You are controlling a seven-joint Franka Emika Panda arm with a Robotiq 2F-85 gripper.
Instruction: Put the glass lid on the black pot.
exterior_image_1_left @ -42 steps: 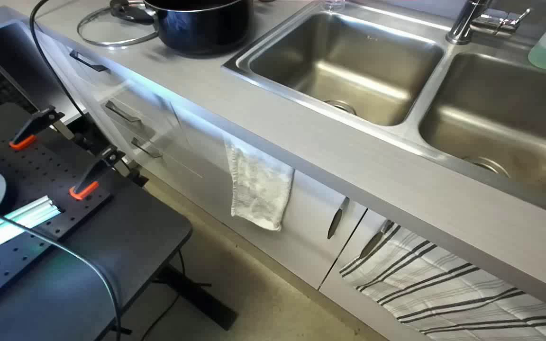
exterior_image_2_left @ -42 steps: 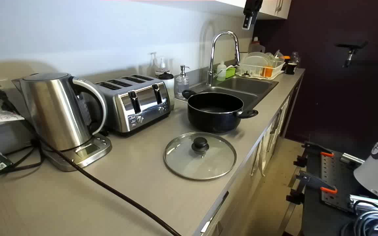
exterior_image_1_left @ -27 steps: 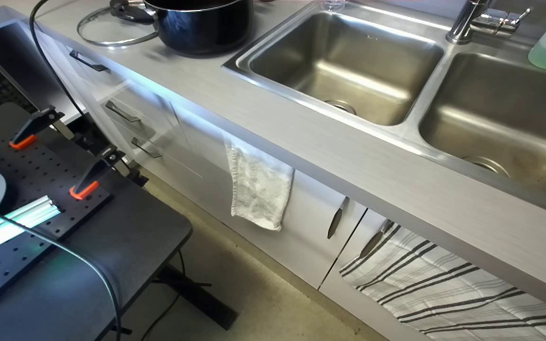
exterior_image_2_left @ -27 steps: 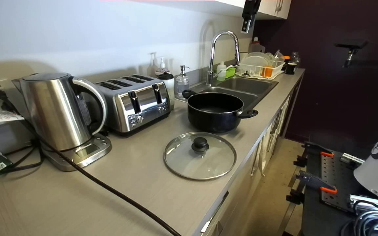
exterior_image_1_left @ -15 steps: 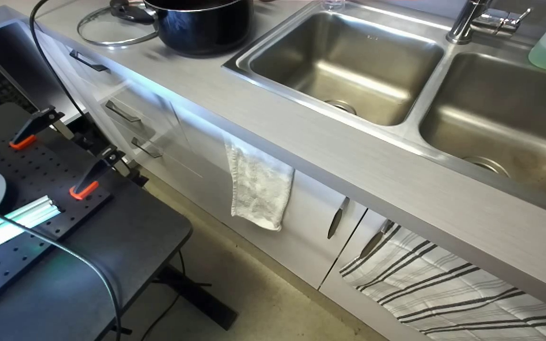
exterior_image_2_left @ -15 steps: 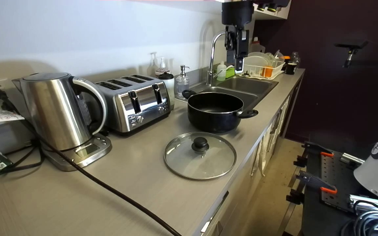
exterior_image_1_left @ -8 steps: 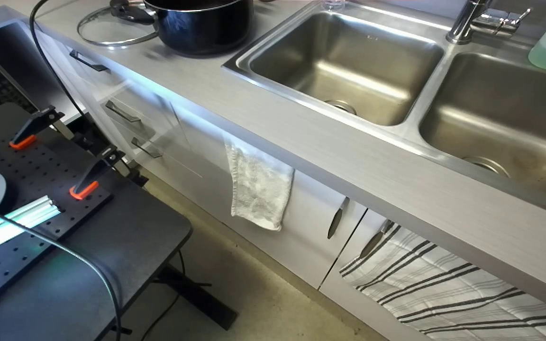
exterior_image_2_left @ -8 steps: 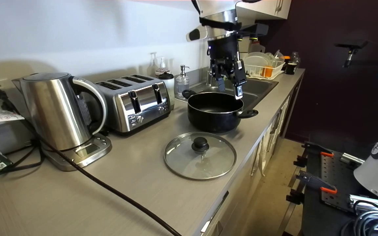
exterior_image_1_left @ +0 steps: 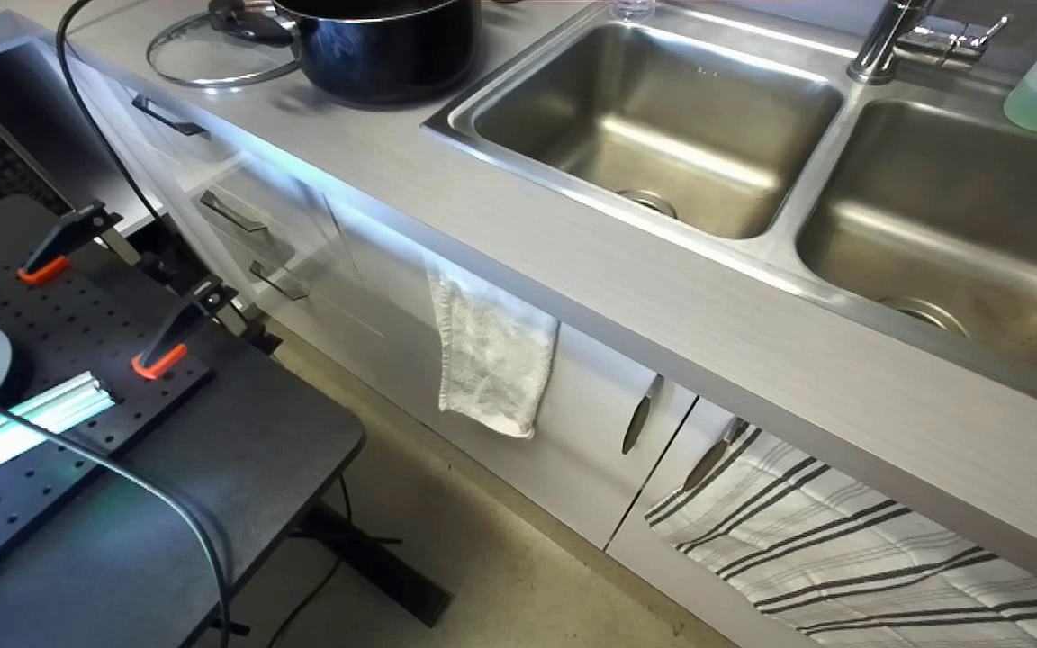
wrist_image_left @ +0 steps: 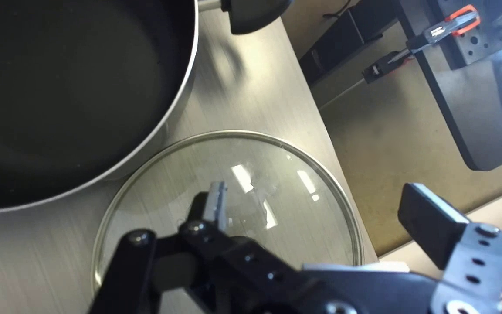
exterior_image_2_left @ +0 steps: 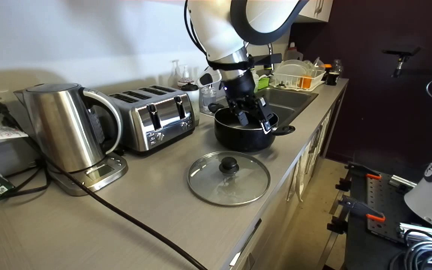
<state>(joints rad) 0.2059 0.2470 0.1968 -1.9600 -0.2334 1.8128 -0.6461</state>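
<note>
The glass lid (exterior_image_2_left: 216,189) lies flat on the counter, knob up, just in front of the black pot (exterior_image_2_left: 243,139) in an exterior view. Another exterior view also shows part of the lid (exterior_image_1_left: 220,81) beside the pot (exterior_image_1_left: 388,56). In the wrist view the pot (wrist_image_left: 72,91) fills the upper left and the lid (wrist_image_left: 216,161) the middle. My gripper (exterior_image_2_left: 255,125) is open and empty, tilted downward; it overlaps the pot's opening in the exterior view. In the wrist view its spread fingers (wrist_image_left: 314,192) overlap the lid, and the gripper mostly hides the lid's knob.
A toaster (exterior_image_2_left: 156,120) and a steel kettle (exterior_image_2_left: 62,127) stand along the wall. A black cable (exterior_image_2_left: 126,217) crosses the counter. The double sink (exterior_image_1_left: 662,135) lies beyond the pot. The counter's front edge (exterior_image_2_left: 272,202) runs close to the lid.
The arm has come down from the top of the exterior view. My gripper has moved down and toward the lid, tilting on the way. The lid and pot have not moved.
</note>
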